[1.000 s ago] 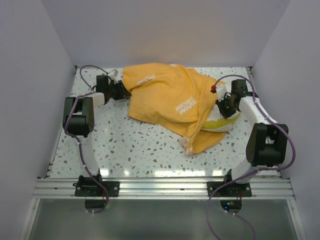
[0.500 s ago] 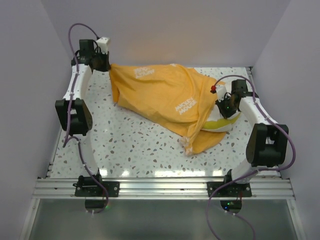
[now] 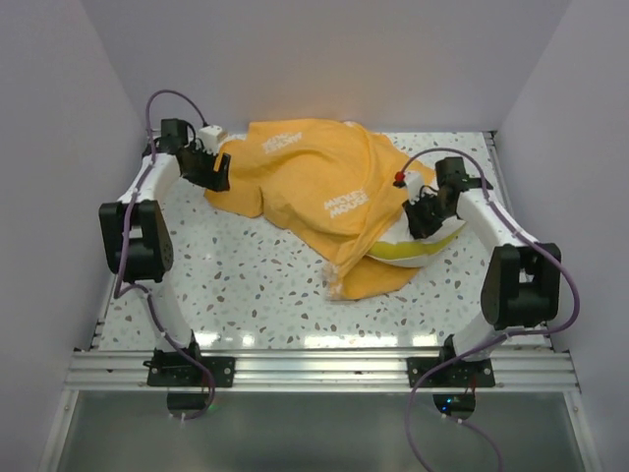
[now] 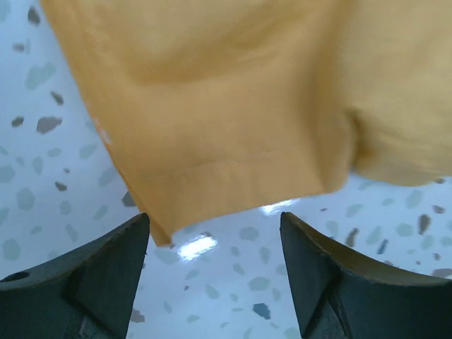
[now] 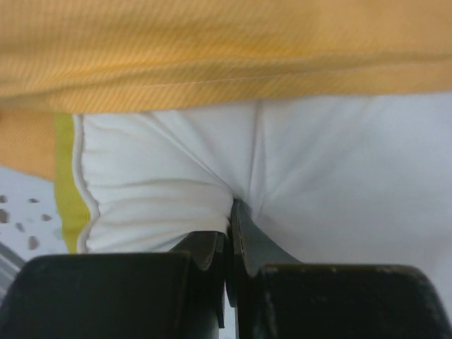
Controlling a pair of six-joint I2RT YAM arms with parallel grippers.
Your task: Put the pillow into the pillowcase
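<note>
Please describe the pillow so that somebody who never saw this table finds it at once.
On the speckled table, follow the orange pillowcase to its right end, by the right gripper. The pillow pokes out there: plump, cream-white, with a yellow-green strip, unlike the thin orange cloth.

Bright, even overhead lighting with soft shadows. There's glare on the glossy surface (image 4: pixel 198 247) just beyond the left gripper (image 4: pixel 215 272), and both wrist close-ups look slightly soft.
</note>
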